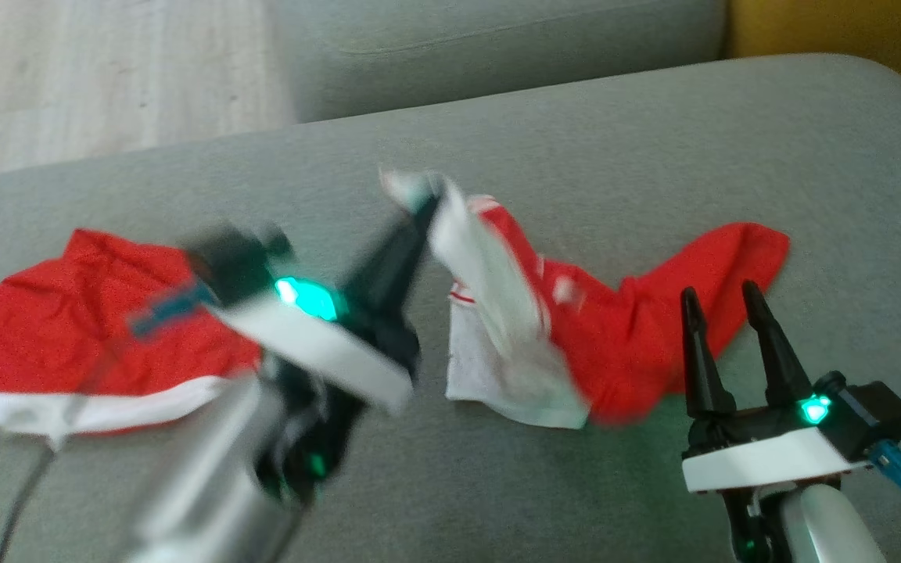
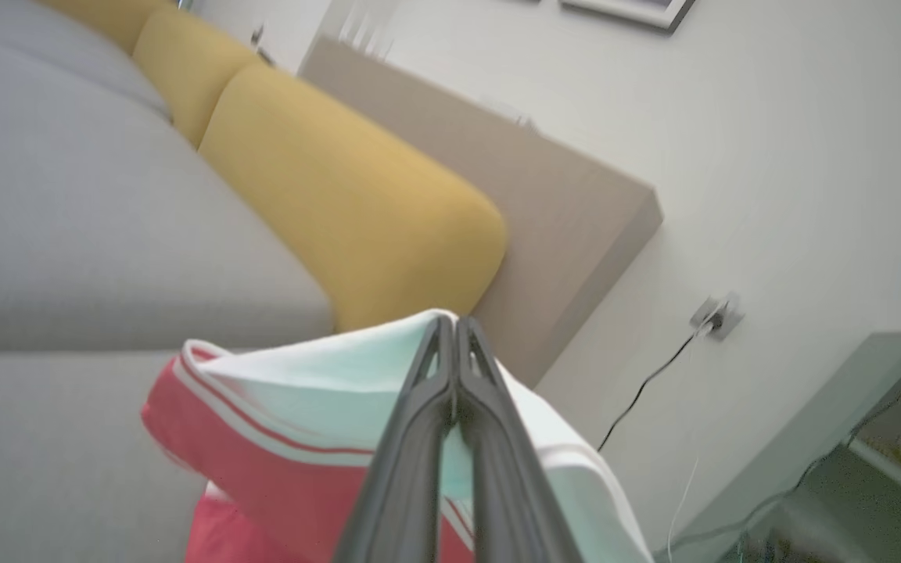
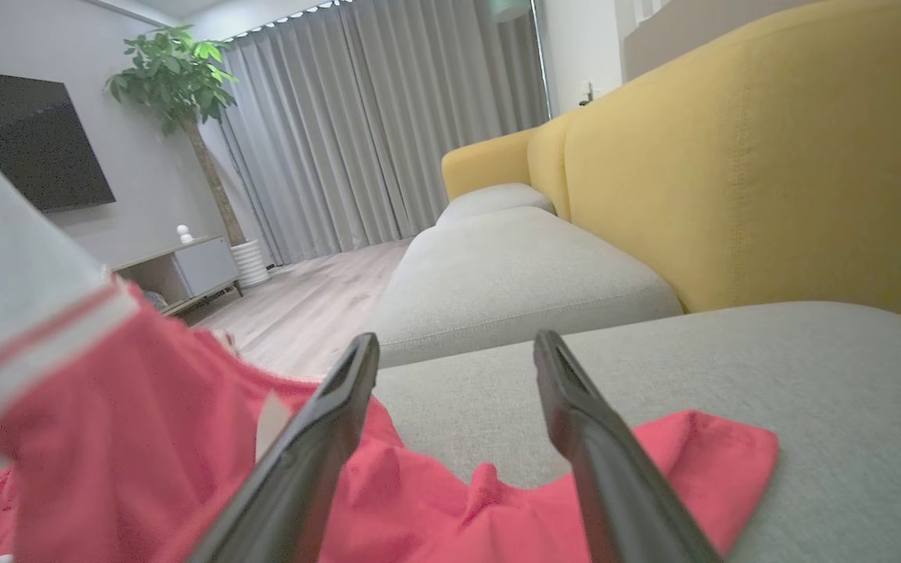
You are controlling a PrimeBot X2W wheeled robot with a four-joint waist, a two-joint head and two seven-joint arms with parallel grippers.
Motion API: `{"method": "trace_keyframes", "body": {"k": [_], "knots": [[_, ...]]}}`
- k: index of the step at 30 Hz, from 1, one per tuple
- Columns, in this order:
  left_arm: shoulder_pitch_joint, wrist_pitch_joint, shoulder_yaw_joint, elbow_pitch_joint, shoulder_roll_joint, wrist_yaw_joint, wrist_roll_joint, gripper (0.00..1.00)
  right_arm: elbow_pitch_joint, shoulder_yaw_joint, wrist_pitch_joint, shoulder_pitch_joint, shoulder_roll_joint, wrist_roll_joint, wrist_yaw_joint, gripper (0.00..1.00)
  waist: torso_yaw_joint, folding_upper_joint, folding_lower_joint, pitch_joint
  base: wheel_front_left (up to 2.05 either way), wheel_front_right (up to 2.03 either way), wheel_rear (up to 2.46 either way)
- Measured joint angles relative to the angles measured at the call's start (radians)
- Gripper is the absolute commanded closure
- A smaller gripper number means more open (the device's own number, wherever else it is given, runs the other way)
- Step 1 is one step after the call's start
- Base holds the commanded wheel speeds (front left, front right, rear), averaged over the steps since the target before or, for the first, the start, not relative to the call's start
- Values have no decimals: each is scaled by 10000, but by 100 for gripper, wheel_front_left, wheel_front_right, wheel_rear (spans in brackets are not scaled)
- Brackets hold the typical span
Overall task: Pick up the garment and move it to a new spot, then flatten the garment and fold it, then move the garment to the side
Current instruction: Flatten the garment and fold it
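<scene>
Red-and-white thin jersey garment (image 1: 591, 344) lies crumpled on the grey fabric sofa seat (image 1: 654, 141), judged light, limp and drapey, not fragile; left tool (image 1: 428, 202) clenched on its raised white hem, right tool (image 1: 720, 291) released just over the red end, a likely second hold.

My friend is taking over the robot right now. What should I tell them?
Left gripper: shut on the white edge of the garment, lifting that edge off the grey sofa cushion.
Right gripper: open, above the garment's red end, holding nothing.
Another red cloth lies on the cushion at the left.
Done: garment grabbed.
Left: move it to a new spot, flatten, fold, set aside.
</scene>
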Motion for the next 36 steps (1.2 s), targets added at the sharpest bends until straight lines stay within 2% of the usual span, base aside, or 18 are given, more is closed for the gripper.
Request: {"method": "trace_keyframes", "body": {"k": [5,8,11,14,20,21,22,23,25,28,31,36], "knots": [[-1672,-155,1248,-59,-593,520,-723,100,-21,219,0,-198,0,176,0,0,-516,0,0,73,0,0,0],[-2727,-192,1668,270,-702,777,-677,100,-84,341,0,-362,-2,290,0,0,-832,0,0,190,0,0,0],[-3671,-161,1845,1235,-627,1070,-286,100,-169,612,0,-435,-4,345,0,0,-1163,0,0,350,0,0,0],[-4380,-33,1862,2522,-328,1398,278,100,-297,963,0,-599,-6,562,0,0,-1556,0,1,568,0,0,0],[-6015,370,1910,5875,754,2013,1476,100,-746,1616,0,-1011,-8,913,0,0,-2398,0,2,1195,0,0,0],[-6261,485,1937,6443,821,2104,1521,93,-803,1699,0,-1014,-8,932,0,0,-2521,0,1,1316,0,0,0],[-6478,579,1923,6959,851,2201,1609,22,-836,1760,0,-1014,-8,934,0,0,-2634,0,1,1437,0,0,0],[-6652,564,1839,7380,890,2190,1768,0,-853,1822,0,-1014,-8,963,0,0,-2736,0,2,1549,0,0,0],[-6925,171,1703,8050,947,2163,2211,0,-915,1875,0,-1014,-8,1003,0,0,-2906,0,2,1764,0,0,0],[-7168,-311,1697,8565,940,2057,2314,0,-966,1870,0,-1014,-8,1001,0,0,-3011,0,2,1940,0,0,0],[-7392,-823,1586,9003,696,1628,2316,0,-961,1747,0,-1015,-8,995,0,0,-2963,0,3,2069,0,0,0],[-7405,-1616,1170,9325,261,932,2500,0,-940,1360,0,-1020,-6,803,0,0,-2476,0,0,1982,0,0,0]]}}
